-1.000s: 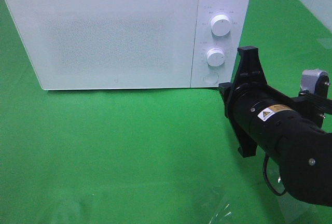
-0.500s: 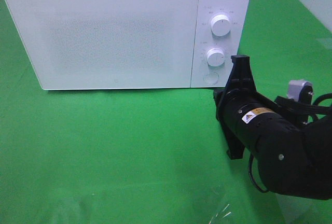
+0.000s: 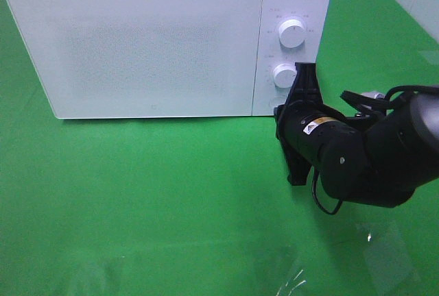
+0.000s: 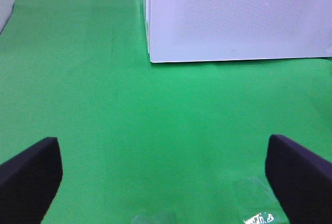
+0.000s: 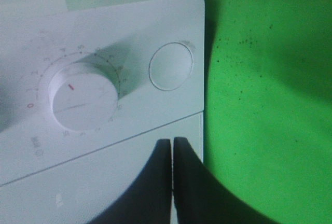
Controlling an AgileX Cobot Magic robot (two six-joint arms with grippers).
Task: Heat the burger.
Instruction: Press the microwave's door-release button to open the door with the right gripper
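Open green cloth (image 3: 137,200) lies before the microwave (image 3: 168,42) — its shut door (image 3: 140,49) bars the inside.

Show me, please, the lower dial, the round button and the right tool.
lower dial (image 3: 285,75), exterior high view, centre of its face.
round button (image 5: 171,66), right wrist view, its centre.
right tool (image 5: 172,142), right wrist view, midway between the shut fingertips.

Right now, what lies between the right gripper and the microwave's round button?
Right wrist view: only bare white panel and the door seam separate the shut right gripper from the round button.
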